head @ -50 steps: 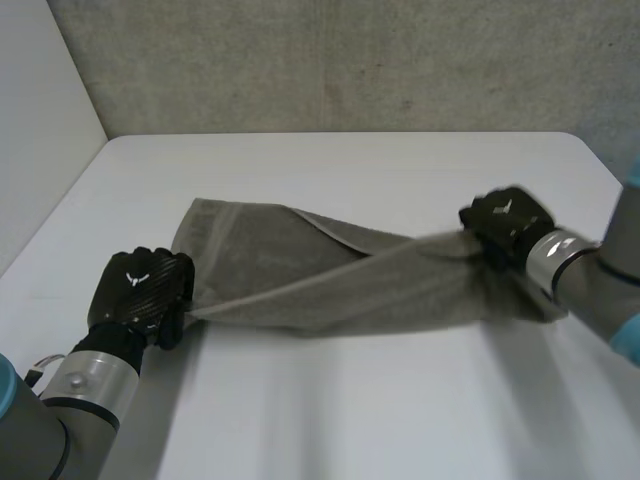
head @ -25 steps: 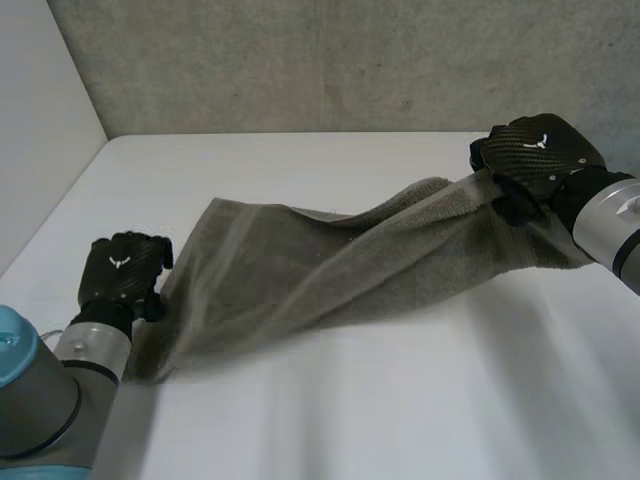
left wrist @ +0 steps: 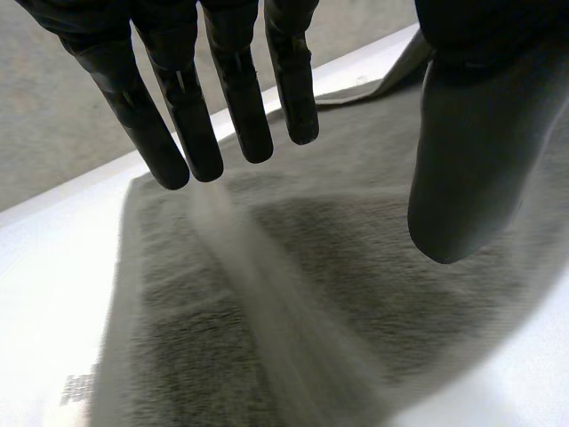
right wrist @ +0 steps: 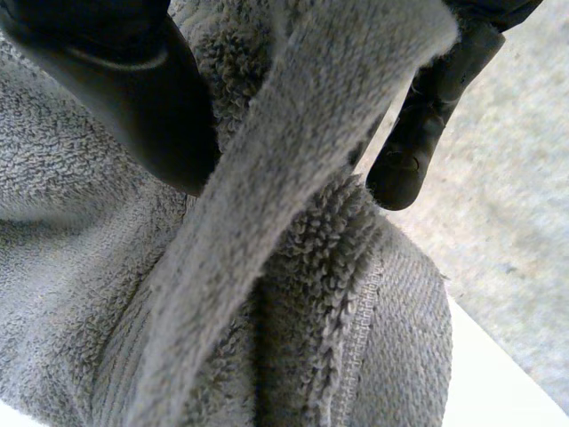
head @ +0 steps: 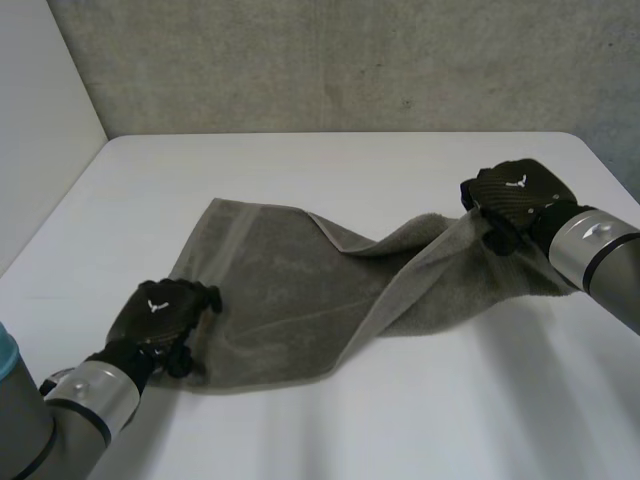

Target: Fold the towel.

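The towel lies twisted across the middle of the table, with no neat fold made yet. The right robot hand pinches its bunched end near the table's right edge. The left robot hand, fingers straight and spread, is over the towel's near-left corner. Most of the folding seems left to do.

The left robot hand covers the near corner of the towel beneath it, the right robot hand hides the bunched end it clutches, both wrist views cut the towel off, and a fold under the left fingertips is blurred.
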`<action>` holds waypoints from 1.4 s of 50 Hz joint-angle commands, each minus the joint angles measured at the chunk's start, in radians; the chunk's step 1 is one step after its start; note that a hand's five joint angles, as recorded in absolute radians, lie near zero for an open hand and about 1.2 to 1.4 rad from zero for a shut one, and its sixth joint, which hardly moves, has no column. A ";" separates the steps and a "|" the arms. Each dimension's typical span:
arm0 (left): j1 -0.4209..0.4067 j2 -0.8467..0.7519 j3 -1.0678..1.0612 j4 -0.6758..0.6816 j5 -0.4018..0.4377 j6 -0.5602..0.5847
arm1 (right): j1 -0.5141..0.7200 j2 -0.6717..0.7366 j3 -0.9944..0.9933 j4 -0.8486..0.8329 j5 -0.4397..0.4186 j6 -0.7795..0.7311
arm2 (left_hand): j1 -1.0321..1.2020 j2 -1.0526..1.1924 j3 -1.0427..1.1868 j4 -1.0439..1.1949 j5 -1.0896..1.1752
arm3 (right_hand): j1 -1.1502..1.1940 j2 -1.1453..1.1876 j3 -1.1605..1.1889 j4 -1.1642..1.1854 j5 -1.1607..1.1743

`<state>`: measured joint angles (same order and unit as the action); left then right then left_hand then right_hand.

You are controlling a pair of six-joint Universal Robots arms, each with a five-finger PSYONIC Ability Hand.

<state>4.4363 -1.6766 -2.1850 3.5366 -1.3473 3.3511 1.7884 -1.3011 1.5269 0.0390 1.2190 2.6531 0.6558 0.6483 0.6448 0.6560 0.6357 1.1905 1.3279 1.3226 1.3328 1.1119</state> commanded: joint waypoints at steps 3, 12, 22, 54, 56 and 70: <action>-0.005 0.011 -0.033 -0.012 0.042 0.059 | -0.006 0.060 -0.004 -0.021 0.007 -0.001 | -0.152 -0.144 -0.141 -0.152 -0.306 | 0.206 0.068 0.074 0.063 0.110; 0.044 0.034 -0.071 -0.030 0.034 0.266 | -0.004 0.065 0.010 -0.042 0.007 -0.001 | -0.119 -0.112 -0.108 -0.120 -0.274 | 0.206 0.068 0.074 0.063 0.110; 0.236 0.061 -0.111 -0.027 0.059 0.307 | 0.002 0.088 0.018 -0.060 0.007 -0.001 | -0.260 -0.252 -0.249 -0.260 -0.414 | 0.206 0.068 0.074 0.063 0.110; 0.271 -0.068 -0.093 0.090 0.073 0.461 | 0.014 0.091 0.042 -0.082 0.007 -0.001 | -0.357 -0.350 -0.346 -0.357 -0.512 | 0.206 0.068 0.074 0.063 0.110; 0.271 -0.069 -0.093 0.090 0.073 0.468 | 0.014 0.092 0.044 -0.082 0.007 -0.001 | -0.360 -0.353 -0.349 -0.360 -0.515 | 0.206 0.068 0.074 0.063 0.110; 0.268 -0.080 -0.059 0.097 0.069 0.459 | 0.017 0.117 0.047 -0.084 0.007 -0.002 | -0.363 -0.356 -0.352 -0.363 -0.517 | 0.206 0.068 0.074 0.063 0.110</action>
<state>4.7075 -1.7499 -2.2668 3.6317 -1.2762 3.8200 1.8049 -1.1924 1.5709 -0.0446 1.2256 2.6511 0.3817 0.3777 0.3680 0.3853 0.3460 1.1905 1.3328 1.3266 1.3328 1.1157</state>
